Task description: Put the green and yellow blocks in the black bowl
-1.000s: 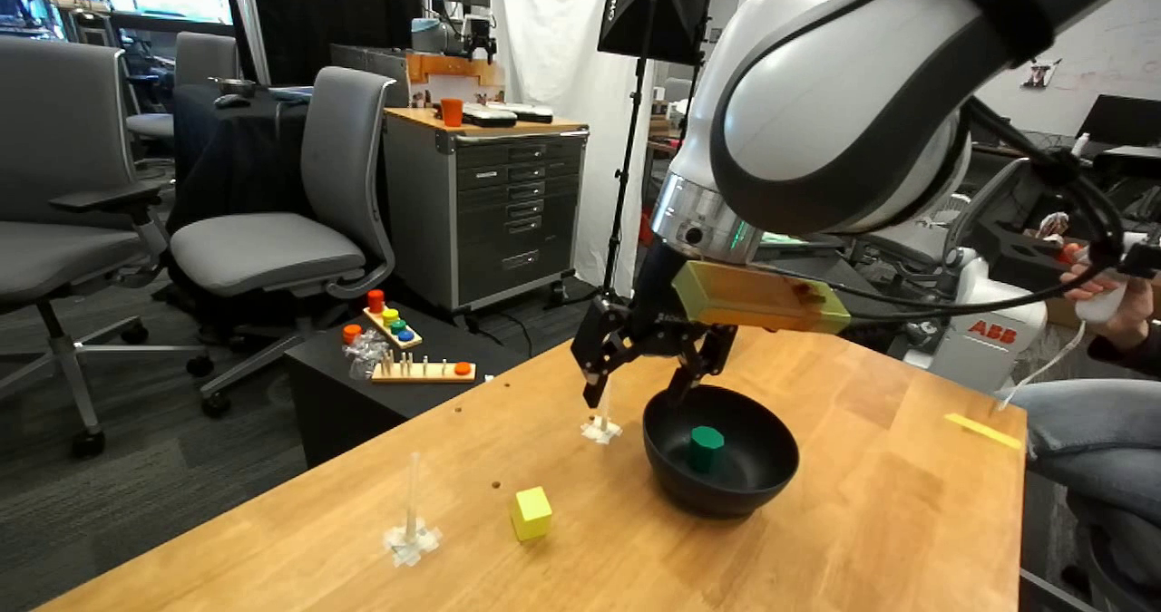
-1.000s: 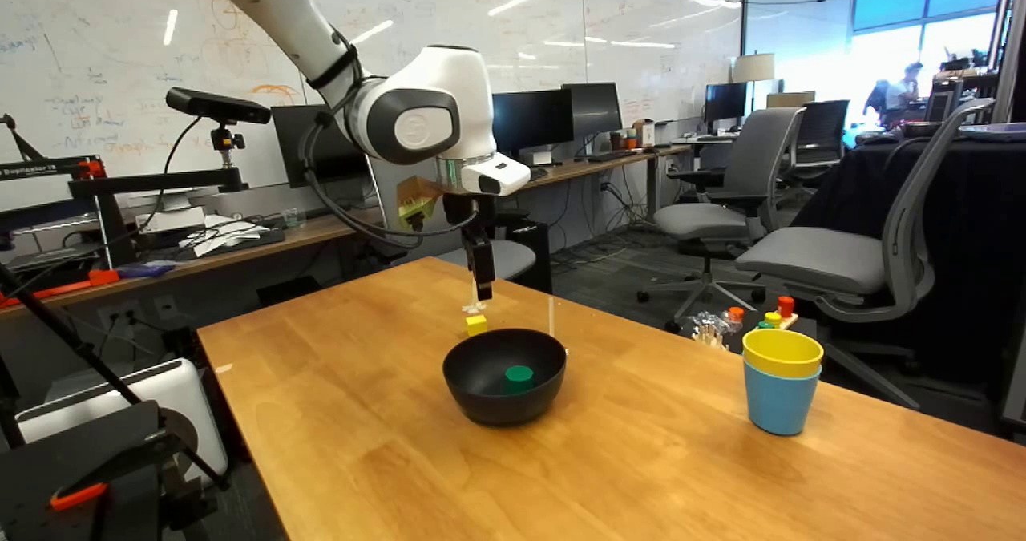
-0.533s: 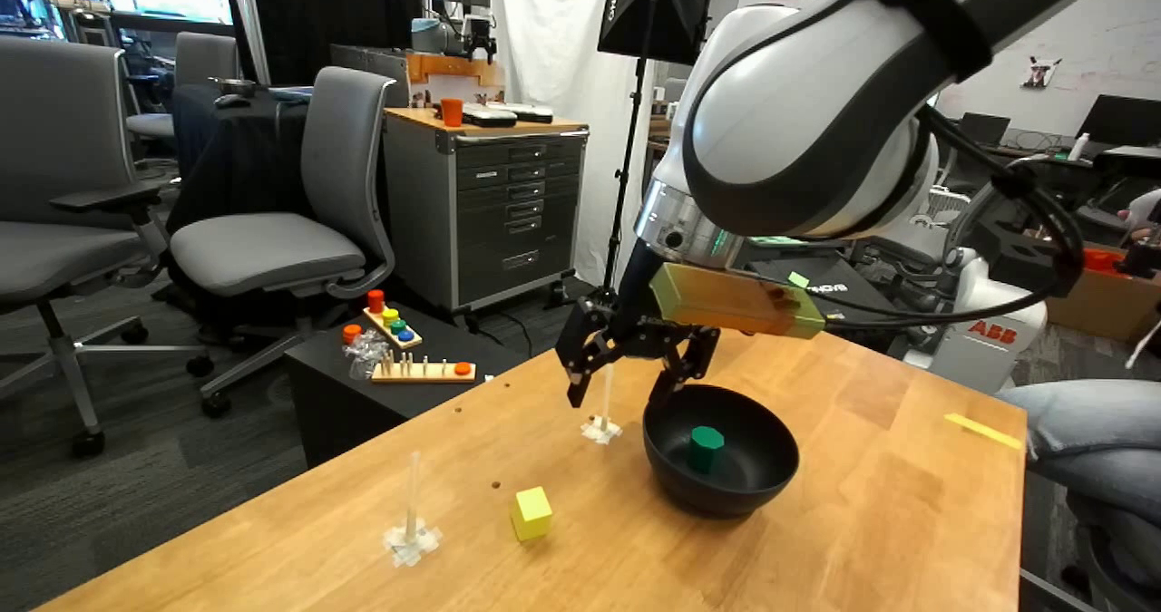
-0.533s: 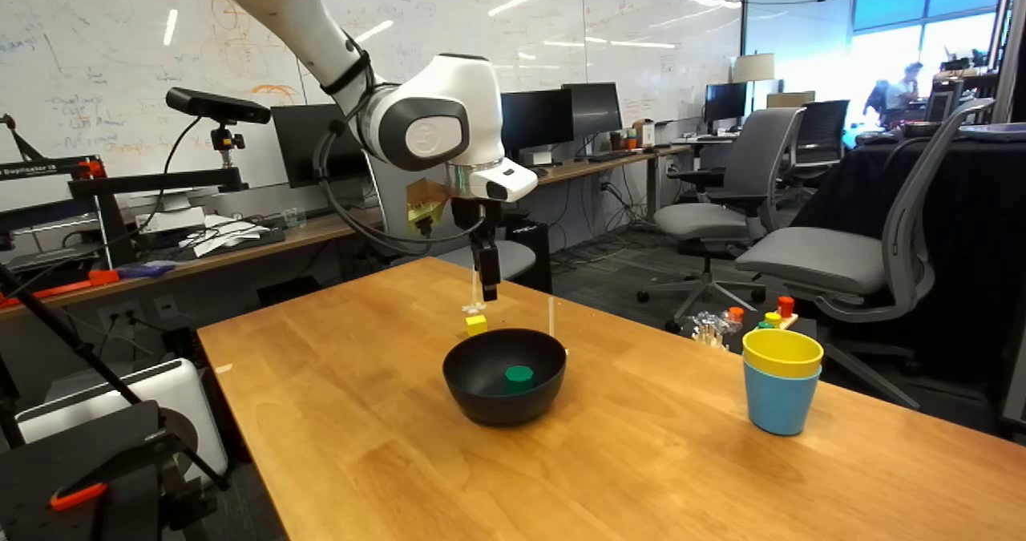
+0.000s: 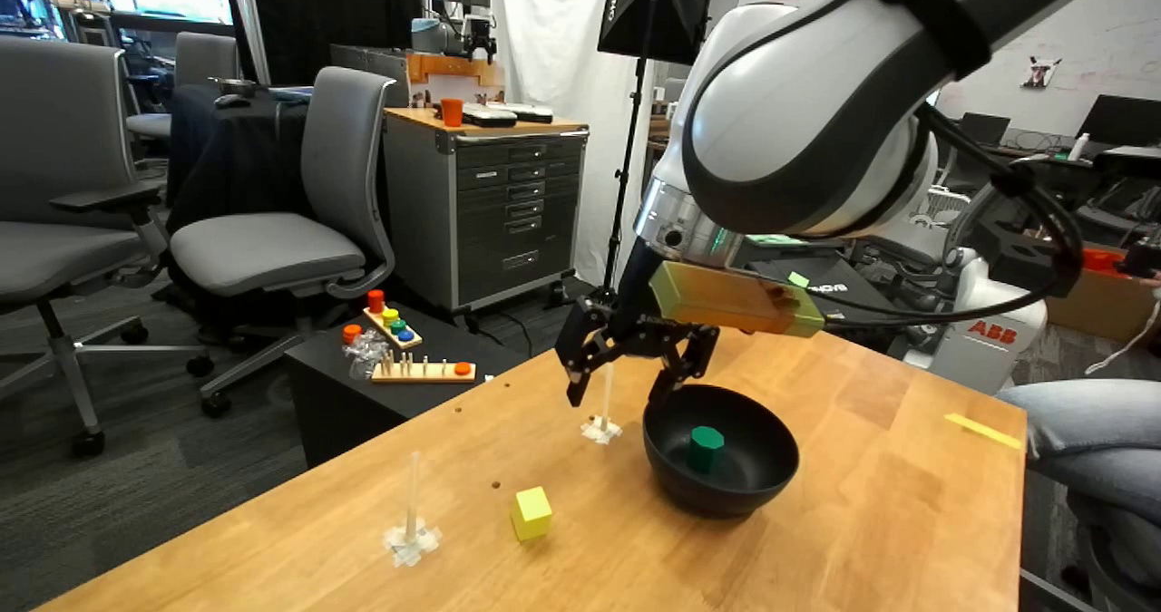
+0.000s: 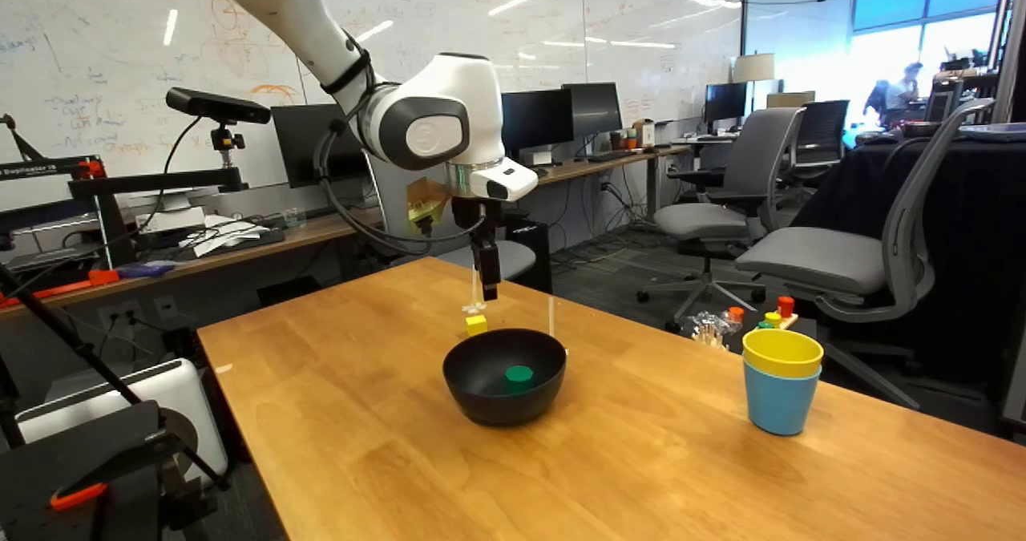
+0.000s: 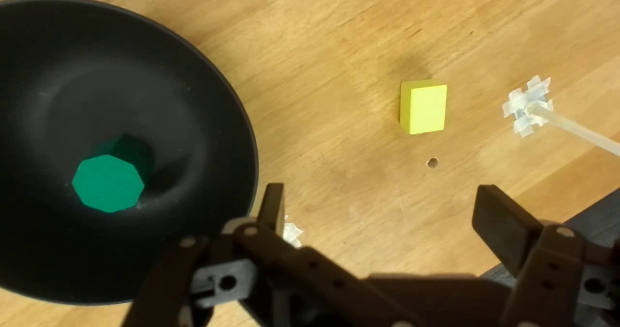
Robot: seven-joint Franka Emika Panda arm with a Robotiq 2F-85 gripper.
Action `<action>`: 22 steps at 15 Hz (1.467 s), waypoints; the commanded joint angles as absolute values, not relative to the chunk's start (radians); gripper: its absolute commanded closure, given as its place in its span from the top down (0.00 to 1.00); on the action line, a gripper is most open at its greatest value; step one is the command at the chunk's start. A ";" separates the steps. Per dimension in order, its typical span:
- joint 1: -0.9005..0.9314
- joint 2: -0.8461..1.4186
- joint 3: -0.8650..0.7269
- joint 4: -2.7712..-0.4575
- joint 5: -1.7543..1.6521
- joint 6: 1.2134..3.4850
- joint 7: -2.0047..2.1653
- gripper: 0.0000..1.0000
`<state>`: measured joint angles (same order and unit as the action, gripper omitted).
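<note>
Up there the pincer (image 7: 380, 202) hangs spread, green block (image 7: 109, 183) in the black bowl (image 6: 501, 409), yellow block (image 5: 531, 514) on the table (image 6: 385, 445).

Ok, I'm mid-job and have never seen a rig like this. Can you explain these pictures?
You have one white-and-grey robot arm ending in a black gripper. Two pictures come from cameras outside the robot; the third is from its wrist, with the gripper along its bottom edge. On the brown wooden table stands a round black bowl with a green eight-sided block inside it. Outside the bowl, a small yellow cube rests on the table. Also there: a yellow cup nested in a blue cup. The gripper is open, holding nothing.
</note>
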<state>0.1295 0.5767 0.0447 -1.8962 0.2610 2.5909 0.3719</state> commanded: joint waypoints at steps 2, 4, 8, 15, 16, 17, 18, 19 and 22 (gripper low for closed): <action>0.160 0.565 0.033 -1.907 0.230 2.598 0.391 1.00; 0.190 0.559 0.028 -1.902 0.194 2.595 0.400 1.00; 0.267 0.598 -0.002 -1.842 0.093 2.598 0.447 1.00; 0.259 0.729 -0.025 -1.721 0.092 2.568 0.470 1.00; 0.255 0.757 -0.027 -1.695 0.093 2.553 0.464 1.00; 0.254 0.778 -0.029 -1.674 0.093 2.537 0.464 1.00; 0.252 0.800 -0.029 -1.653 0.091 2.524 0.459 1.00; 0.254 0.820 -0.028 -1.632 0.088 2.511 0.454 1.00; 0.270 0.855 -0.020 -1.588 0.076 2.494 0.437 1.00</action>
<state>0.2534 0.8071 -0.0223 -1.6787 0.1005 2.5446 0.4471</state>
